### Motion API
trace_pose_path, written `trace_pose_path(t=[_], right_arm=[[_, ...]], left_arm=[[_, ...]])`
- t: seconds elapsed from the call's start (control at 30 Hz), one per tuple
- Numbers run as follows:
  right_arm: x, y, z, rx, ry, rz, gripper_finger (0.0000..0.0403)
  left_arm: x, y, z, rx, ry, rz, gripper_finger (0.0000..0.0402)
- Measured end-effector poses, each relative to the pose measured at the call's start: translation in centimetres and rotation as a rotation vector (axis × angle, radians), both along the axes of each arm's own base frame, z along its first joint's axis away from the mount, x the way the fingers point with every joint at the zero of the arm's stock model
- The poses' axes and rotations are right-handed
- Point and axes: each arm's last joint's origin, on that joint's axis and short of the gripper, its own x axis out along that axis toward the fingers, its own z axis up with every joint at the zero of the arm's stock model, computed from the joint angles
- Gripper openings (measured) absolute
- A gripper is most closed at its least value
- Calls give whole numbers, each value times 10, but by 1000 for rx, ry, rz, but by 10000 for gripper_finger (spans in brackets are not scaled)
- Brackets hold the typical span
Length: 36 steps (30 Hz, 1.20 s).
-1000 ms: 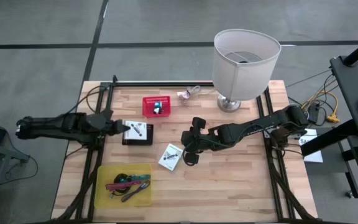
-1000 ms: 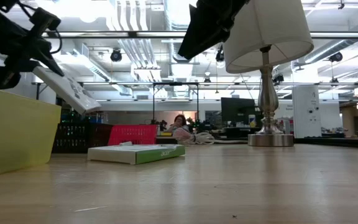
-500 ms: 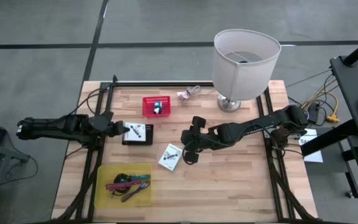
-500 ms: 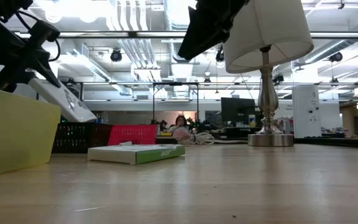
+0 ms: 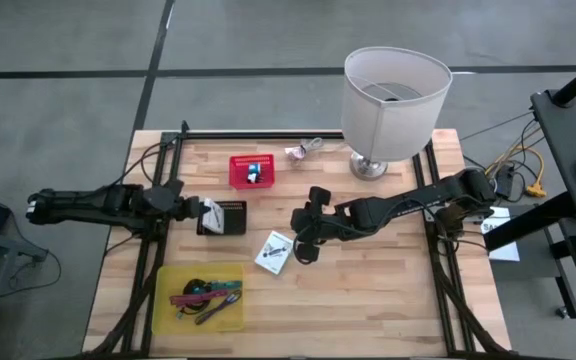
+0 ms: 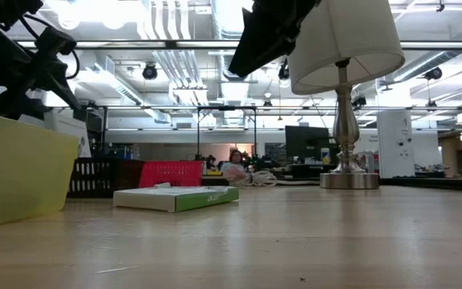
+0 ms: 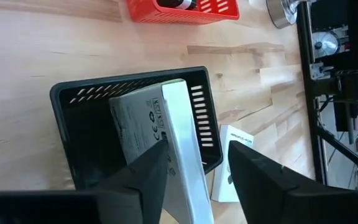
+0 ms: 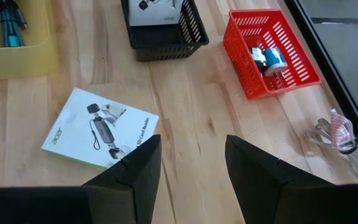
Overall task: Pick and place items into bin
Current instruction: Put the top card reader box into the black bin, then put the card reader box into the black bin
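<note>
My left gripper (image 5: 196, 208) is open over the black basket (image 5: 232, 220). A white printed box (image 5: 211, 212) stands on edge inside that basket (image 7: 129, 78). In the left wrist view the box's upper end (image 7: 188, 155) rises between my fingers. My right gripper (image 5: 306, 240) hovers open above a second white box (image 5: 274, 252), which lies flat on the table (image 8: 98, 137). The yellow bin (image 5: 168, 300) at the near left holds bundled cables and a coiled cable (image 5: 206, 293). My left gripper (image 7: 197, 168) stands around the box's upper end, coming slanting from the table's left. One finger (image 7: 145, 177) overlaps the printed face (image 7: 138, 124); whether it touches, I cannot tell. Table shows between the box and the other finger (image 7: 253, 180). The box's lower end rests in the basket.
A red basket (image 5: 251, 171) with a small blue-and-white item stands beyond the black one. A big white lamp (image 5: 396, 100) stands at the far right, with a clear-wrapped cable bundle (image 5: 306, 148) beside it. Bare wood lies near my right arm.
My left gripper has moved down toward the black basket. The white box, first tilted above the basket with its face showing, has come down into it and turned steeply on edge. The right arm has kept still.
</note>
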Motion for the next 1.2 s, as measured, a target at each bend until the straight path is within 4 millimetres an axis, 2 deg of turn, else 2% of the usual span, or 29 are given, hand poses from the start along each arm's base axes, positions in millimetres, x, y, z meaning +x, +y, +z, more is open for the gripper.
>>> trace_pose_path(t=[0.2,0.4,0.5,0.67,0.8,0.97,1.2], right_arm=[[0,0,0,0,0,0,160],[0,0,0,0,1,1,161],[0,0,0,0,1,1,162],[3,1,2,20,-39,10,159],[13,-3,4,122,-115,105,157],[30,-13,-11,172,-137,222,151],[53,-28,-38,158,-84,402,148]], left_arm=[[-4,0,4,0,-31,-7,173],[-11,0,15,-4,-109,-17,175],[-16,0,19,48,-141,-58,175],[-20,0,35,169,-308,-130,176],[-23,1,51,259,-473,-144,176],[-27,1,65,367,-615,-156,176],[-34,1,73,448,-672,-170,176]])
